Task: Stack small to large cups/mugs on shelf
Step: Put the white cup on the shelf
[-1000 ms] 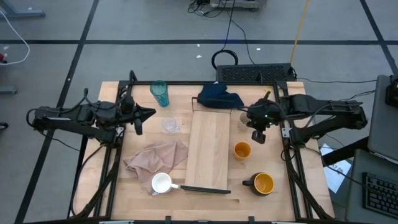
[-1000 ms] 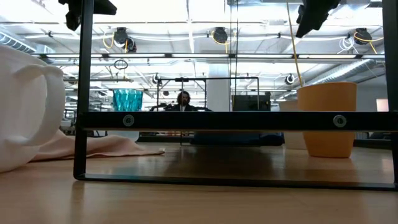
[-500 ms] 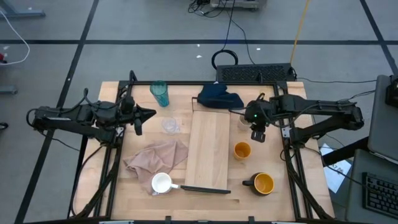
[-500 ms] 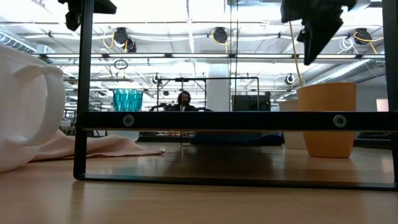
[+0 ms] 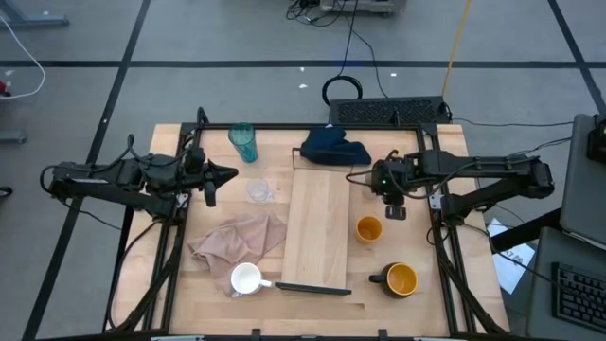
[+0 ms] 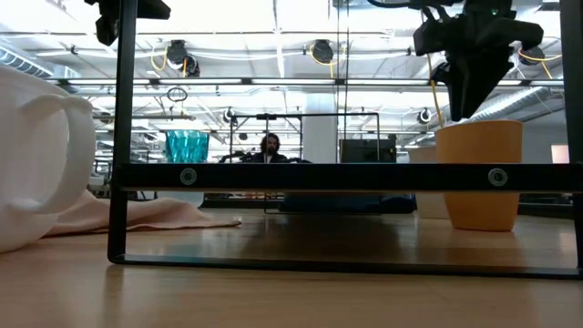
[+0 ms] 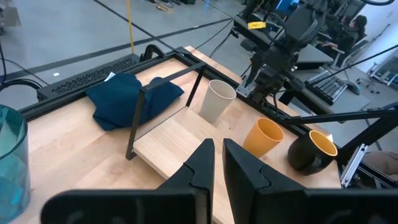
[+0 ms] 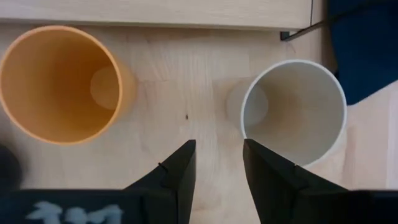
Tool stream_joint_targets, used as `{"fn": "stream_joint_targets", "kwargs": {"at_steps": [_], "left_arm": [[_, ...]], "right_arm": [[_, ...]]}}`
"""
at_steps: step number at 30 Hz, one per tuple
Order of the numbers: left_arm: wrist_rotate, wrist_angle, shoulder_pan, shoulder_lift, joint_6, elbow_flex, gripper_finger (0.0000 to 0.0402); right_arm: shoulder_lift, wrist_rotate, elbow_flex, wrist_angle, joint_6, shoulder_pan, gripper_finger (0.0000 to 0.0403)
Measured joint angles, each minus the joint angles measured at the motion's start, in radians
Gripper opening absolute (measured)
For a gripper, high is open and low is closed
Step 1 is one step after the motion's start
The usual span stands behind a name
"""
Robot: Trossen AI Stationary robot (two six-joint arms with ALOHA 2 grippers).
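Tabletop [image 5: 218, 294] carrying shelf [image 5: 317, 227]; your right gripper [image 5: 390, 196] hovering, fingers apart, above beige cup [image 8: 293, 112], orange cup [image 5: 368, 228] at 6 o'clock; left gripper [image 5: 214, 180] idling, fingers together.

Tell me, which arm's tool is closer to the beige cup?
Right. The right tool hangs just above the beige cup; the left tool waits across the board.

High view: overhead, straight down on whole table [image 5: 218, 284]. Low view: table-top level, facing the room. Left wrist view: oblique, across the shelf [image 7: 180, 134]. Right wrist view: close, downward. Shared by all four: small orange cup [image 5: 368, 228] [image 6: 478, 173] [image 7: 263, 137] [image 8: 62, 84].
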State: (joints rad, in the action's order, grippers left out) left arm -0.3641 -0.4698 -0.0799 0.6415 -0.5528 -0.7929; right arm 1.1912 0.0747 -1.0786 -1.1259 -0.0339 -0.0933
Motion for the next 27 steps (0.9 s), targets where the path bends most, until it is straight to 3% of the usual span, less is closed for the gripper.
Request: {"fn": "stream_joint_targets", "kwargs": {"at_steps": [15, 27], "left_arm": [[0.000, 0.003, 0.000, 0.000, -0.011, 0.000, 0.0033], [0.008, 0.003, 0.000, 0.000, -0.028, 0.000, 0.0033]], "right_arm": [[0.040, 0.000, 0.000, -0.022, -0.281, -0.076, 0.0125], [0.143, -0.001, 0.001, 0.019, -0.356, -0.092, 0.0125]]}}
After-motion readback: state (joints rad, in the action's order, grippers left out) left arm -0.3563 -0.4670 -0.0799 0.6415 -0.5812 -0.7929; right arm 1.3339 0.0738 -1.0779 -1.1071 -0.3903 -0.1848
